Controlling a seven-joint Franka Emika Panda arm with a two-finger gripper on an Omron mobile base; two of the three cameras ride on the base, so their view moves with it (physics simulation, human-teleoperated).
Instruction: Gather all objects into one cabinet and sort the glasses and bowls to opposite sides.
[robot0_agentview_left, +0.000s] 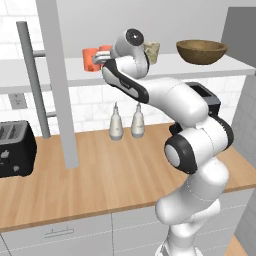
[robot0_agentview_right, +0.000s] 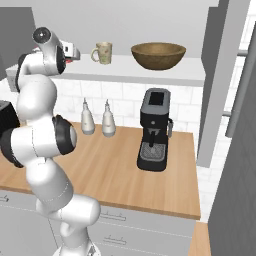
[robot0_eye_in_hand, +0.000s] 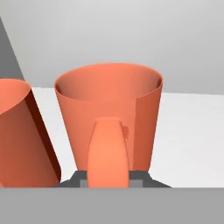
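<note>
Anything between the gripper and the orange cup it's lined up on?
Nothing visible. In the hand view the gripper sits right at the handle of the orange cup, which rises between the fingertips. A second orange cup stands beside it, off the approach line.

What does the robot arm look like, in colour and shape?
The arm is built of rounded, glossy white segments with dark grey or black bands and round dark caps at the joints. One link carries a long black stripe. No loose cables show. The gripper has small dark grey finger tips.
</note>
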